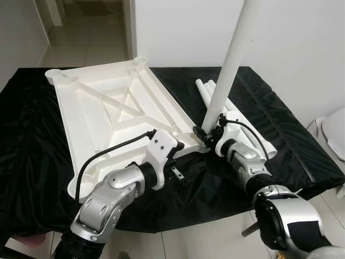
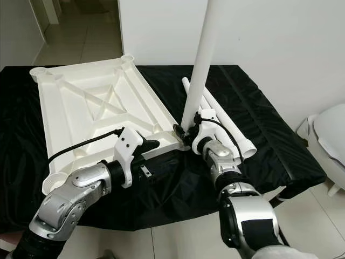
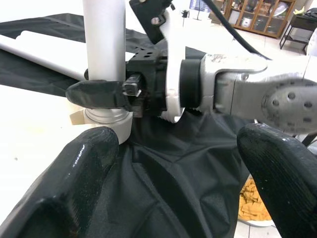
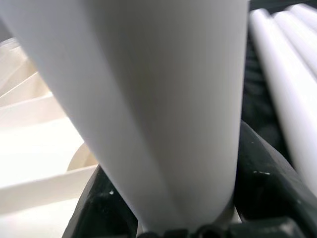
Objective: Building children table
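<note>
Right gripper [image 1: 204, 135] clamps upright white leg [image 1: 229, 65] at upturned ribbed tabletop's [image 1: 108, 102] corner; left gripper [image 2: 153, 144] gapes.

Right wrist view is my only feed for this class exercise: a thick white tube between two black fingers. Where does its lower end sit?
Observer: The leg stands nearly upright, with its foot at the near right corner of the upturned tabletop. The right gripper clamps it just above that corner.
Operator: What is the left arm doing?
Observer: The left gripper is open, low over the black cloth beside the same corner, pointing at the leg's base.
Operator: Are there more legs to fit?
Observer: Yes, spare legs lie together on the cloth to the right of the tabletop.
</note>
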`<state>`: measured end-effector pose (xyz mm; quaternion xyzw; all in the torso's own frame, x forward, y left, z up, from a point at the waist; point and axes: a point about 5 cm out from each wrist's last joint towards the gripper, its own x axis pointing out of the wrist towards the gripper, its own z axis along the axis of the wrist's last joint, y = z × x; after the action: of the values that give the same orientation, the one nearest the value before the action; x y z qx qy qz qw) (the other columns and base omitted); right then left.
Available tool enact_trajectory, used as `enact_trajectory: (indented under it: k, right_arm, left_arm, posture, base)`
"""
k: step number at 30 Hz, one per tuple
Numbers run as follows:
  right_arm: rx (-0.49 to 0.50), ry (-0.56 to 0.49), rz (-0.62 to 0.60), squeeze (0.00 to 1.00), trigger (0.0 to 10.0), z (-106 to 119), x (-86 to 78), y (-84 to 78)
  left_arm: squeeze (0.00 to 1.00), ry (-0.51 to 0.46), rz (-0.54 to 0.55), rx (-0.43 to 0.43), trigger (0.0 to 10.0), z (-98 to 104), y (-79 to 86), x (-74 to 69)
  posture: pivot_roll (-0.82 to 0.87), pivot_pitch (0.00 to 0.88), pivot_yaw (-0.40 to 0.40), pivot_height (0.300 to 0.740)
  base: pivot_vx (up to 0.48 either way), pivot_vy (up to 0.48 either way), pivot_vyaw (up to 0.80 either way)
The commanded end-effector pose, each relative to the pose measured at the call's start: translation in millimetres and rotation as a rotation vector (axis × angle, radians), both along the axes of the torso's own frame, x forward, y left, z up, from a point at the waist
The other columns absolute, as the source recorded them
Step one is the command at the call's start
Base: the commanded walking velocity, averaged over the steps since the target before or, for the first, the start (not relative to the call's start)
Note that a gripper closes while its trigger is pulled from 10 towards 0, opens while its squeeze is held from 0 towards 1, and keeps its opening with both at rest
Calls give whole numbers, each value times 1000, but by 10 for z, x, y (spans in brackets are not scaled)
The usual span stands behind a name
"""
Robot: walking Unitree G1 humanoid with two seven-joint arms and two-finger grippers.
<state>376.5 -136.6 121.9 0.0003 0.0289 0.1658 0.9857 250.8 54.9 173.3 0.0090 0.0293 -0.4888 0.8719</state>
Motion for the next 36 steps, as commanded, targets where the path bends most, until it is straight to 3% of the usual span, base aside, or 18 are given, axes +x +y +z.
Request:
enact_trajectory:
  k: [1, 8, 9, 11, 16, 24, 25, 28, 29, 36]
  right_arm:
    - [-11, 77, -104, 0, 0, -202, -76, -47]
    - [1, 56, -239, 0, 0, -232, -130, 86]
    - [18, 67, -323, 0, 0, -241, -162, 193]
    - [38, 84, -374, 0, 0, -245, -183, 264]
    - [53, 54, -361, 0, 0, -160, -189, 467]
    - [75, 29, -295, 0, 0, -113, -231, 540]
    - [74, 21, -283, 0, 6784, -104, -236, 533]
    - [72, 15, -273, 0, 6784, -91, -246, 531]
    - [82, 4, -254, 1000, 10000, -72, -241, 507]
    - [107, -21, -212, 1000, 10000, -9, -205, 364]
  left_arm:
    - [0, -1, -6, 3, 10000, 12, -23, -9]
    - [0, 1, -7, 0, 10000, 12, -31, -6]
    - [0, 4, -9, 0, 10000, 6, -35, -9]
    - [0, 6, -10, 0, 10000, 4, -36, -9]
    - [0, 5, -20, 6, 10000, -6, -50, -11]
    - [0, 5, -18, -1, 10000, 2, -52, -8]
    - [0, 6, -17, 0, 10000, 0, -52, -8]
    - [0, 6, -16, 1, 10000, -3, -52, -9]
    - [0, 6, -15, 1, 10000, -2, -51, -8]
    - [0, 5, -11, -1, 10000, 3, -53, -7]
  posture:
    - [-5, 25, -37, 740]
    - [-8, 26, -37, 740]
    - [-17, 28, -36, 740]
    - [-17, 28, -36, 740]
    - [-22, 26, -34, 740]
    - [-20, 26, -35, 740]
    - [-20, 26, -35, 740]
    - [-20, 26, -35, 740]
    - [-20, 26, -35, 740]
    - [-17, 28, -38, 740]
  base:
    - [0, 0, 0]
    - [0, 0, 0]
    - [0, 0, 0]
    - [0, 0, 0]
    - [0, 0, 0]
    - [0, 0, 0]
    - [0, 0, 0]
    - [0, 0, 0]
    - [0, 0, 0]
    - [0, 0, 0]
